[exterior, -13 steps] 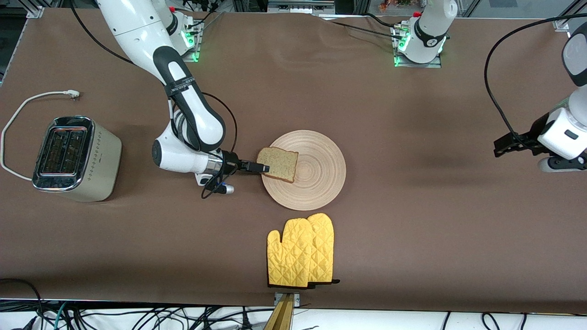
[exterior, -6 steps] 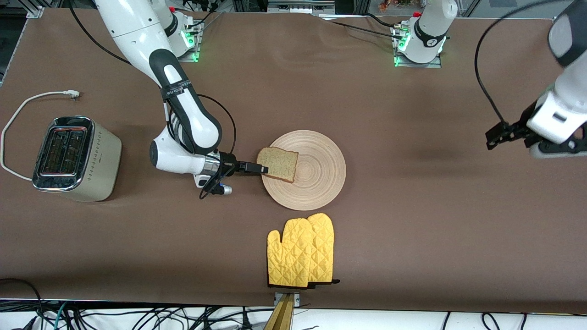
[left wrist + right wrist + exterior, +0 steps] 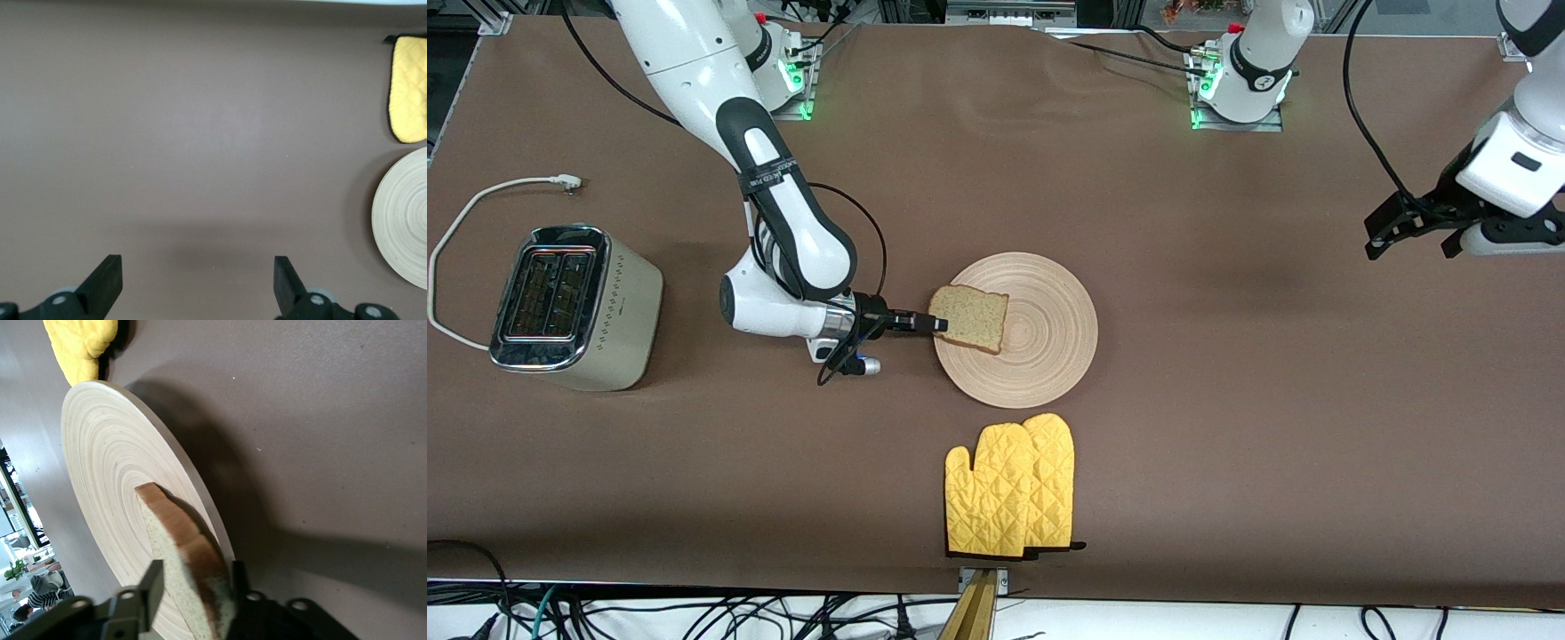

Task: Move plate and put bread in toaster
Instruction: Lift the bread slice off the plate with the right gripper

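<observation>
The bread [image 3: 971, 318] lies tilted on the edge of the plate [image 3: 1040, 342] that faces the right arm's end of the table. My right gripper [image 3: 940, 325] is closing on the bread's edge, low and horizontal. In the right wrist view the bread [image 3: 183, 567] sits between the fingers of my right gripper [image 3: 197, 573], with the plate [image 3: 113, 467] under it. The toaster [image 3: 569, 307] stands at the right arm's end of the table, slots empty. My left gripper [image 3: 1383, 233] is open and empty in the air over bare table at the left arm's end; the left wrist view shows it open too [image 3: 197, 267].
A yellow oven mitt [image 3: 1011, 487] lies nearer the front camera than the plate. The toaster's white cord [image 3: 480, 200] curls on the table beside it. The left wrist view shows the plate's rim [image 3: 407, 220] and the mitt [image 3: 410, 87] at its border.
My left arm has swung up and toward its base. My right gripper has nudged the bread slightly toward the plate's middle.
</observation>
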Motion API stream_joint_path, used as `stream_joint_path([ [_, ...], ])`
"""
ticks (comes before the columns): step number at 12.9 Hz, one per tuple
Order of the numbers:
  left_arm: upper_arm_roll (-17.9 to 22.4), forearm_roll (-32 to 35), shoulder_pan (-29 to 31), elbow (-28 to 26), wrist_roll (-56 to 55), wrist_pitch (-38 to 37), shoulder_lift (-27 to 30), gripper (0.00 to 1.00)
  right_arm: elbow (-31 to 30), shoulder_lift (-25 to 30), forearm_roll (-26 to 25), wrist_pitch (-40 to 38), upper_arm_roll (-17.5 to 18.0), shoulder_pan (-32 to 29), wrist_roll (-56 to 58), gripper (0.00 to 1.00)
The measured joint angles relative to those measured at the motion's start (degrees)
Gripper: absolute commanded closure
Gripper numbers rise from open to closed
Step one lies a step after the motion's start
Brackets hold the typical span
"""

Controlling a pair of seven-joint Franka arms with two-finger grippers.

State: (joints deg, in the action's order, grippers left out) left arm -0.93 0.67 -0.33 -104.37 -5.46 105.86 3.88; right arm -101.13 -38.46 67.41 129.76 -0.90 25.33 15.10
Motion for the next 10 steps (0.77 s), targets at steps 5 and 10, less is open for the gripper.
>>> stream_joint_path([
  [5,0.2,0.1,-0.2,1.0,4.1,-2.6,-0.9,0.0,-0.1,-0.1,0.0,-0.4,0.0,0.0,3.3,1.0],
  [10,0.4,0.2,-0.2,1.7,4.3,-2.3,-3.1,0.0,0.2,-0.1,0.0,-0.5,0.0,0.3,3.5,1.0],
])
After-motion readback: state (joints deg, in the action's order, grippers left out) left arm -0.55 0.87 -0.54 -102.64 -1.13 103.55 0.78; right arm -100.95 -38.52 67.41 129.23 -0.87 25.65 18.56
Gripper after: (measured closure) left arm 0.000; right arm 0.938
